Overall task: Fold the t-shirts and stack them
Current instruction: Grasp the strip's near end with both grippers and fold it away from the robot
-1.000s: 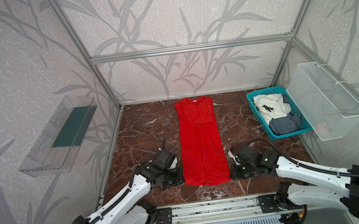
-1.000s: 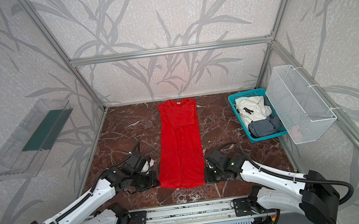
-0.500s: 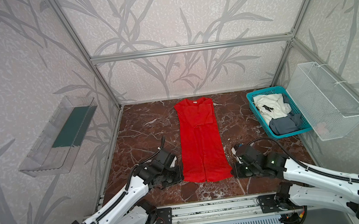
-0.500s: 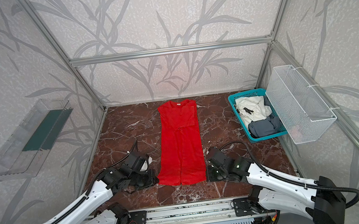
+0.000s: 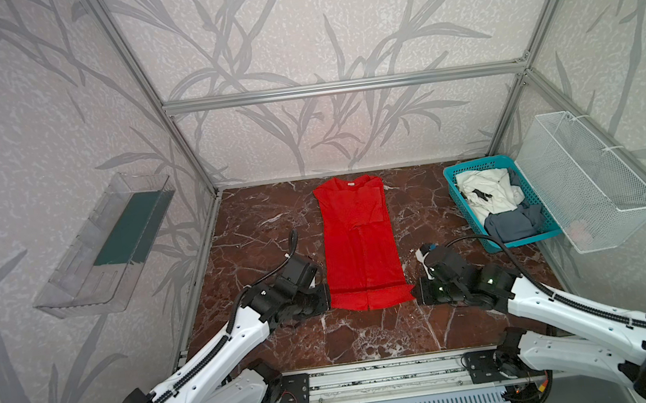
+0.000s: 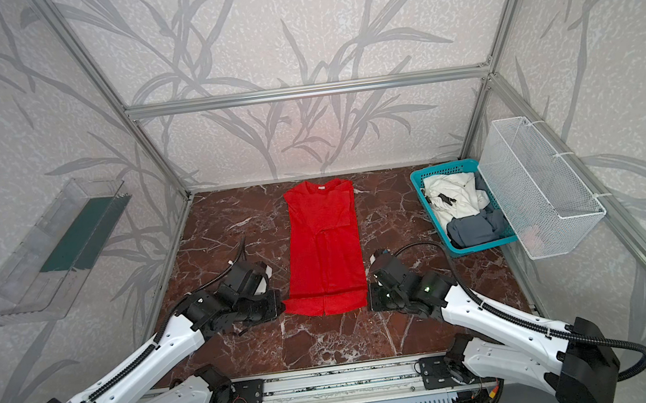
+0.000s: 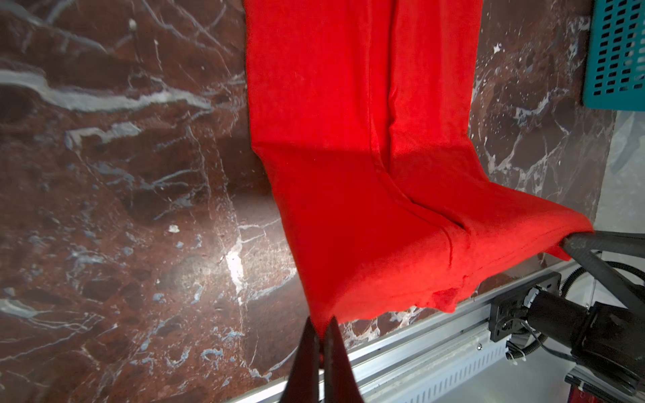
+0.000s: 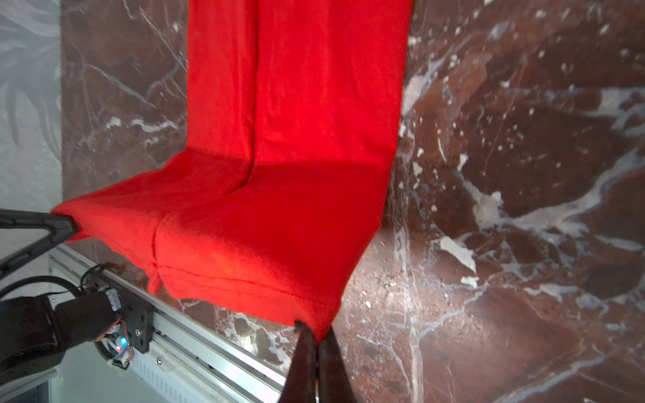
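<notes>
The red tee (image 5: 360,244) lies as a narrow strip at the centre of both top views, on the counter (image 5: 265,226). Its long axis runs top to bottom of the frame, collar at the top and hem at the bottom. Your left gripper (image 7: 323,321) and right gripper (image 8: 316,331) each pinch a hem corner tight, lifted slightly. The hem-to-collar fold looks to be in hand: carry both corners up-frame evenly, keeping the hem taut.
</notes>
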Motion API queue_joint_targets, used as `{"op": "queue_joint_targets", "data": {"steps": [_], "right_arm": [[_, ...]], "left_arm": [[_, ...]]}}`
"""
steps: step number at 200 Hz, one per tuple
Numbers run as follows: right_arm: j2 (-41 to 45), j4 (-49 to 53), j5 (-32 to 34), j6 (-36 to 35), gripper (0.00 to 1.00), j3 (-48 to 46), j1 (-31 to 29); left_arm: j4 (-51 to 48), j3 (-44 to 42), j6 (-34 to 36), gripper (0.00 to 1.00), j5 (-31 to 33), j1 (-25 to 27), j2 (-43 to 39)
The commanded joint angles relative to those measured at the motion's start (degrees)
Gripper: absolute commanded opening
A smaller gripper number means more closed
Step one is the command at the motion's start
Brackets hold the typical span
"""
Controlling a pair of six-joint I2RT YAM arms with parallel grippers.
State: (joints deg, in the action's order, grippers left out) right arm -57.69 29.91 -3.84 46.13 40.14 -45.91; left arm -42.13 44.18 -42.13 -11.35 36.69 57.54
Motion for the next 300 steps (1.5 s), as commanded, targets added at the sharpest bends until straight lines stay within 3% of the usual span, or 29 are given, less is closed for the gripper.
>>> {"op": "queue_joint_targets", "data": {"steps": [1, 35, 121, 229, 300], "right_arm": [[-1.8, -2.6, 0.0, -3.4, 0.0, 3.4, 1.8], [-5.6, -4.5, -1.5, -6.5, 0.0, 6.8, 5.3], [-17.0, -9.7, -8.6, -14.3, 0.0, 14.3, 14.6], [-31.1, -12.9, -12.4, -18.4, 0.0, 22.2, 20.1], [-41.5, -13.6, -16.2, -20.9, 0.0, 25.7, 24.5]], "left_arm": [[1.0, 4.1, 2.9, 0.0, 5.6, -0.3, 1.7], [2.1, 9.0, 5.8, 0.0, 8.9, -1.7, 6.5], [6.3, 18.6, 12.3, 0.0, 3.4, -10.9, 20.2], [6.8, 31.2, 16.4, 0.0, 1.7, -15.3, 36.6], [10.8, 34.0, 17.4, 0.0, -1.3, -18.0, 45.3]]}}
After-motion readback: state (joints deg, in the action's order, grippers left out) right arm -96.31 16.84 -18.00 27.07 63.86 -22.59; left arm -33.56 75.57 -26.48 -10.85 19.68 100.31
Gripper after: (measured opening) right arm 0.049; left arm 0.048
